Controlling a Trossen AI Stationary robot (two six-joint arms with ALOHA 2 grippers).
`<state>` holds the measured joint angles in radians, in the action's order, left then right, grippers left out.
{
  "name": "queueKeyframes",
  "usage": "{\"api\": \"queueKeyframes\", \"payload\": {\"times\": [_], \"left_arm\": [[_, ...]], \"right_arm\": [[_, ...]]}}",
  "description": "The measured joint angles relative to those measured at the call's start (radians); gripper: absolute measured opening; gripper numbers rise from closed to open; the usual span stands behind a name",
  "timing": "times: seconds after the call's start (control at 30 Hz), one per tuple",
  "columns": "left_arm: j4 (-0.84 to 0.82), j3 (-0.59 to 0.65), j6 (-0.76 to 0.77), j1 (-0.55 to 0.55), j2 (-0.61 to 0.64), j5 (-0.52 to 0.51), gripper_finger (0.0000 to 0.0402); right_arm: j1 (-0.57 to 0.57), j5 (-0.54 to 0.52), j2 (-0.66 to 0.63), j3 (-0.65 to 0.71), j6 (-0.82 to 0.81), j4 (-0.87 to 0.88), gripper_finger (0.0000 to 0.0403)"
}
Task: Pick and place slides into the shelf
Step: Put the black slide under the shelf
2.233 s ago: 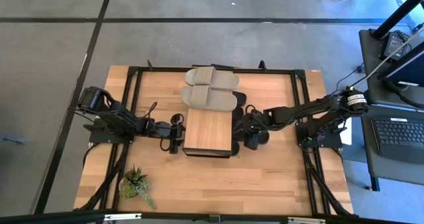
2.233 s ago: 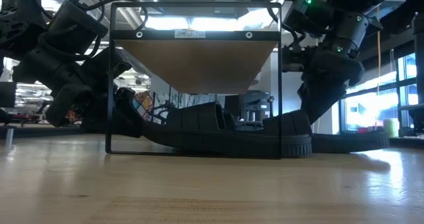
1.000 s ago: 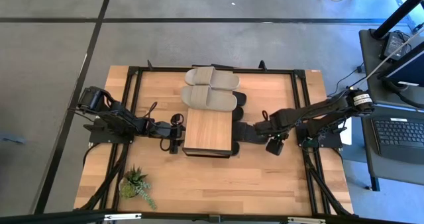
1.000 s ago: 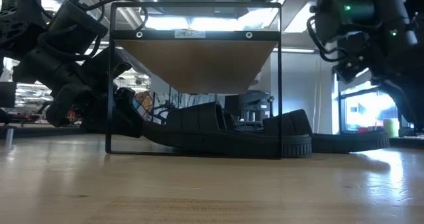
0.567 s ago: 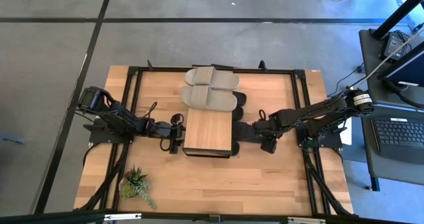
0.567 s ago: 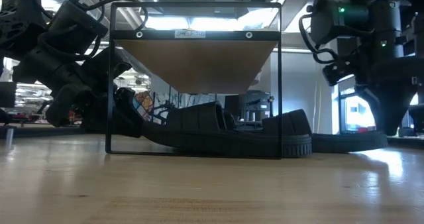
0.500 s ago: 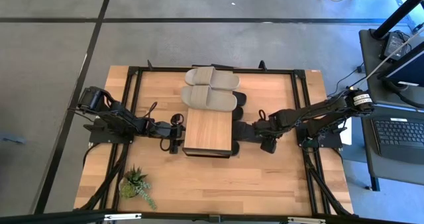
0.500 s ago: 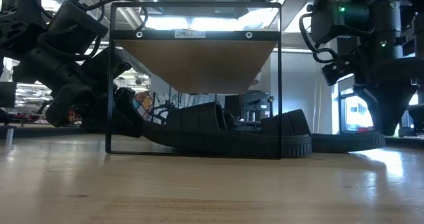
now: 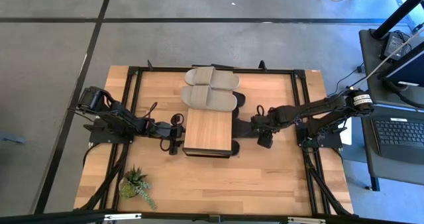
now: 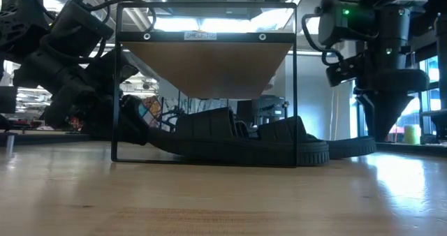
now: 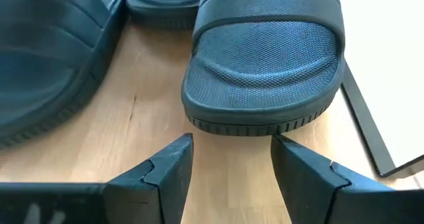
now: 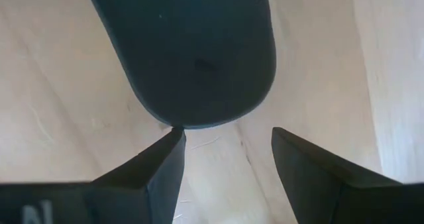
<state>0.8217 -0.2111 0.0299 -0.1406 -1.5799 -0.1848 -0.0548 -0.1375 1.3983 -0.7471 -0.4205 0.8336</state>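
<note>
The shelf stands mid-table with two beige slides on its far end. Black slides lie on the table under it. My left gripper stands open at the shelf's left side, its fingers just short of one black slide's rounded end; a second black slide lies beside it. My right gripper is open and points down at the shelf's right side, over the rounded end of another black slide. My right gripper meets the rim of the black slide's rounded end with the tip of one open finger. The fingers come from above, pointing down. The other finger stands clear over bare table, and the slide lies flat on the table.
A small potted plant stands near the table's front left. Black frame rails run along the table's left, right and far sides. A laptop sits on a stand beyond the right edge. Bare wood lies in front of the shelf.
My right gripper has gone away from the shelf, tipping until it points straight down. The black slide at the shelf's right side has slid along the table toward the shelf.
</note>
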Motion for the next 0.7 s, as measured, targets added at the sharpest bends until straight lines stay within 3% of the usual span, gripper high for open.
{"api": "queueKeyframes", "payload": {"times": [0.1, 0.27, 0.47, 0.7], "left_arm": [[-0.023, 0.000, 0.053, 0.001, 0.000, -0.034, 0.0195], [-0.054, 0.000, 0.148, 0.040, 0.000, -0.219, 0.0195], [-0.076, 0.000, 0.168, 0.133, 0.000, -0.211, 0.0195], [-0.093, 0.000, 0.100, 0.260, 0.000, -0.078, 0.0195]], "right_arm": [[0.008, -0.002, 0.000, 0.000, 0.002, 0.013, 0.0225], [0.009, -0.004, 0.000, 0.000, 0.007, 0.014, 0.0225], [0.009, -0.004, 0.000, 0.000, 0.006, 0.015, 0.0225], [0.009, -0.003, 0.000, 0.000, 0.008, 0.015, 0.0225]]}}
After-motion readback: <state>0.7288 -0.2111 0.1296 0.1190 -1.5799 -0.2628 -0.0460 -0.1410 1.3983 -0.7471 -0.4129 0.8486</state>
